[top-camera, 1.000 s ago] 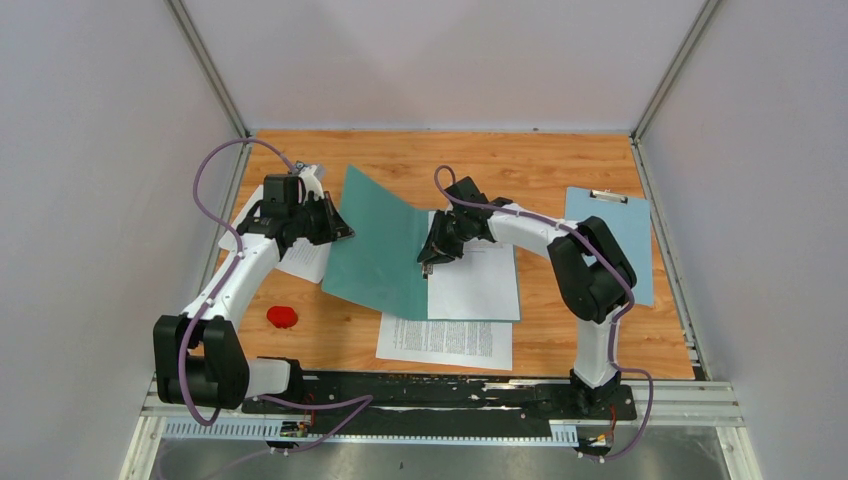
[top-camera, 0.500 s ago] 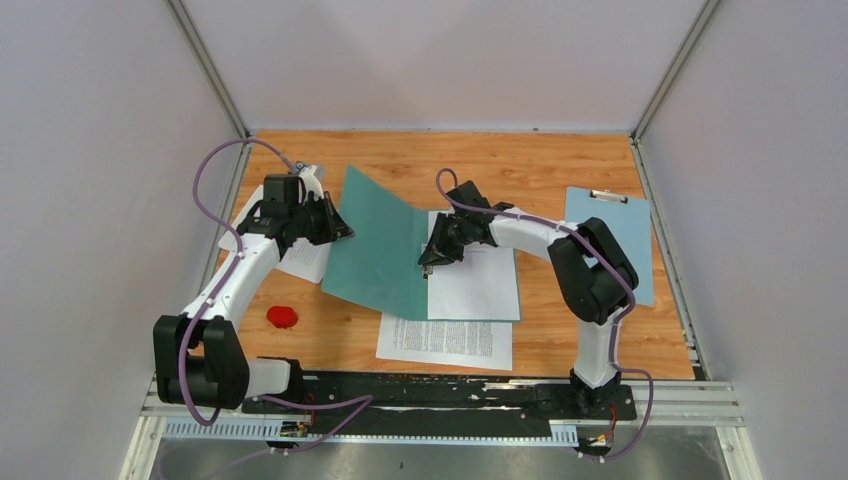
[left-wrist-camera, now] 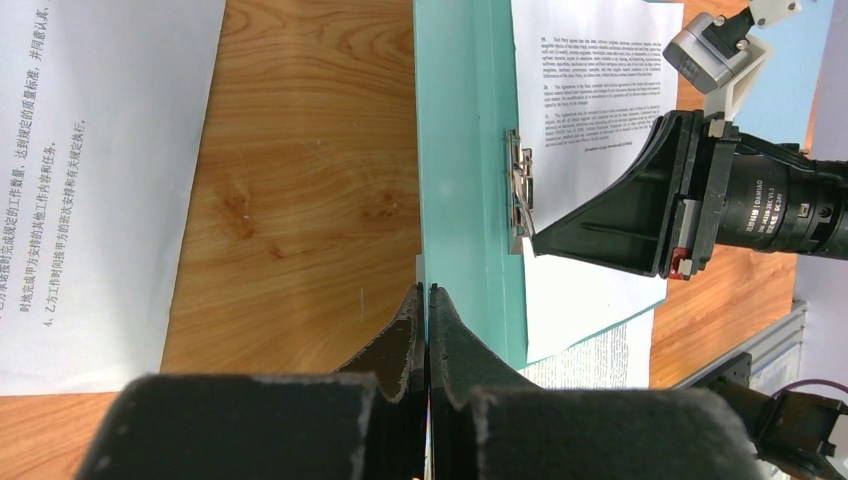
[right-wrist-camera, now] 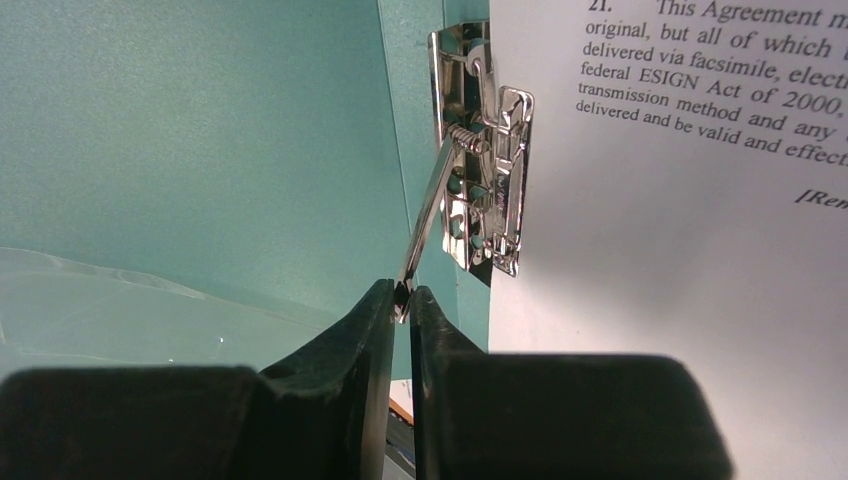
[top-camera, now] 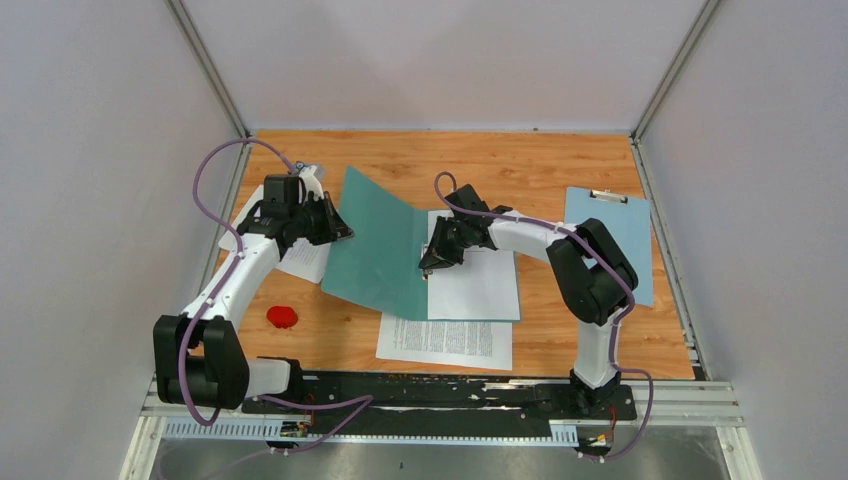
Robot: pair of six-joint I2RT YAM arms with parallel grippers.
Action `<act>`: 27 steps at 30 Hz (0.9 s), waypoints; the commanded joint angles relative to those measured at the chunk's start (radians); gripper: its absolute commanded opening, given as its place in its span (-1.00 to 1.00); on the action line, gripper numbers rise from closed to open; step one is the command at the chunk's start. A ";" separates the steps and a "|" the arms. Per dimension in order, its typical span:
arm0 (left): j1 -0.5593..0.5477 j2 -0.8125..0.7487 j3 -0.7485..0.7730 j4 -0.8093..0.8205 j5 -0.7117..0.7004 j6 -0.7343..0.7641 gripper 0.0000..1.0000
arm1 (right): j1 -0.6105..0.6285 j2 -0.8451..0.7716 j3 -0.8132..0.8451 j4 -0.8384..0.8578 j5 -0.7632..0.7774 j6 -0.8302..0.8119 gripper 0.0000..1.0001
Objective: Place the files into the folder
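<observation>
The teal folder (top-camera: 380,245) lies open, and its left cover stands raised. My left gripper (top-camera: 338,230) is shut on that cover's outer edge (left-wrist-camera: 427,288). A white printed sheet (top-camera: 478,272) lies on the folder's right half. My right gripper (top-camera: 428,264) is closing on the thin lever of the metal fastener (right-wrist-camera: 485,190) at the spine, and the lever tip sits between the jaws (right-wrist-camera: 403,300). The fastener also shows in the left wrist view (left-wrist-camera: 520,190). A second sheet (top-camera: 445,340) lies partly under the folder's near edge. A third sheet (top-camera: 300,258) lies under my left arm.
A light blue clipboard (top-camera: 615,235) lies at the right side of the wooden table (top-camera: 520,160). A small red object (top-camera: 282,317) sits near the left front. White walls and metal posts enclose the table.
My right wrist has shifted slightly at the fastener while its jaws stay at the spine. The left arm and the raised cover have not moved.
</observation>
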 commanded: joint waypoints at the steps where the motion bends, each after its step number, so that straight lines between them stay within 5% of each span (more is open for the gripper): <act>1: -0.002 -0.034 0.007 0.035 -0.017 0.012 -1.00 | 0.013 -0.019 -0.028 -0.061 0.068 -0.049 -0.80; 27: -0.002 -0.029 0.010 0.024 -0.027 0.018 -1.00 | 0.042 -0.002 -0.073 -0.145 0.253 -0.149 -0.87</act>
